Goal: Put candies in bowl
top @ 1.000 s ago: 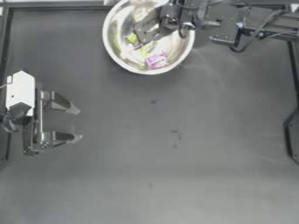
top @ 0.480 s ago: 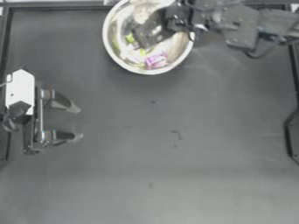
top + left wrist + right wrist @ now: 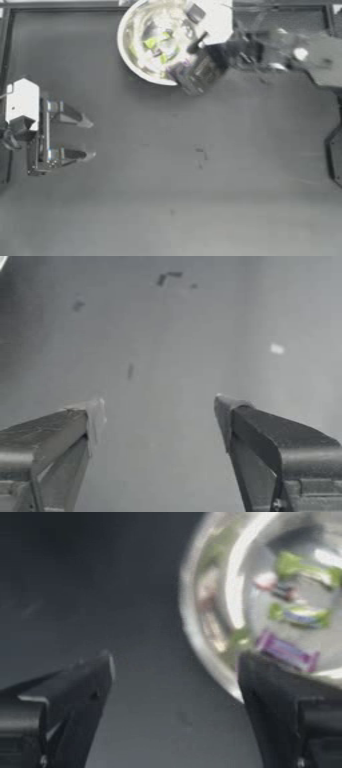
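Observation:
The silver bowl [image 3: 128,56] stands at the far edge of the table. Inside it lie several candies: two yellow-green ones [image 3: 306,566] [image 3: 299,615], a pink-and-white one [image 3: 287,652] and a thin white one with reddish marks [image 3: 275,586]. From above the yellow-green candies [image 3: 159,44] show in the bowl's middle. My right gripper [image 3: 194,79] hovers blurred over the bowl's near right rim, open and empty [image 3: 174,674]. My left gripper [image 3: 87,139] rests open at the table's left side, with nothing between its fingers [image 3: 157,411].
The right arm [image 3: 287,50] stretches along the table's far right. Dark bare tabletop [image 3: 200,190] spreads across the middle and near side. A dark fixture [image 3: 336,155] sits at the right edge.
My right gripper has pulled back from inside the bowl to its near right rim, moving fast. The candies stay in the bowl. The left arm has not moved.

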Robot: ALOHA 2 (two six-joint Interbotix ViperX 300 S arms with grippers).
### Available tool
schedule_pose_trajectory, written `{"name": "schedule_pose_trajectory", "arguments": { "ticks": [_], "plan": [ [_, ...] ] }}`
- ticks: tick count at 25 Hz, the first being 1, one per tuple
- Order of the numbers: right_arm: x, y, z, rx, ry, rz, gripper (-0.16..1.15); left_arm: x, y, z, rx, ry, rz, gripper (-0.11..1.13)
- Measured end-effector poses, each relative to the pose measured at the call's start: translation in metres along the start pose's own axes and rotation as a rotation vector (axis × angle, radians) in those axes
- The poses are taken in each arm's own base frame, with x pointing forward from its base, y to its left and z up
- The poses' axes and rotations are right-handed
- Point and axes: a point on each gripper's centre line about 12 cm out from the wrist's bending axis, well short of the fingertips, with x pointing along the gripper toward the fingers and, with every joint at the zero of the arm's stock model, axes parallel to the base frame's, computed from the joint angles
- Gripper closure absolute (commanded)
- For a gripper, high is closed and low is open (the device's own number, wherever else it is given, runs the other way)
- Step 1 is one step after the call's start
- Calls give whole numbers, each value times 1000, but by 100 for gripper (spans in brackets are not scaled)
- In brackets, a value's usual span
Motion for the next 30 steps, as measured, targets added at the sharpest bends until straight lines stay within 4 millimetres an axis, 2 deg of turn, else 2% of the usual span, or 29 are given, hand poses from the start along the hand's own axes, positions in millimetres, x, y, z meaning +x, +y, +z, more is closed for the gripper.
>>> {"name": "schedule_pose_trajectory", "arguments": {
  "ticks": [4, 11, 15, 22, 30],
  "plan": [
    [-15, 7, -18, 6, -48, 85, -2, -1, -3, 2, 18, -17, -13, 4],
    [-37, 14, -47, -31, -79, 162, -2, -3, -9, 27, 53, -73, -26, 4],
    [-49, 17, -66, -64, -65, 189, -2, 2, -13, 34, 69, -56, -31, 4],
    [-64, 23, -91, -124, -65, 241, -2, 9, -16, 41, 83, -23, -36, 4],
    [-74, 24, -113, -194, -94, 298, -2, 8, -19, 37, 95, 24, -43, 4]
  ]
}}
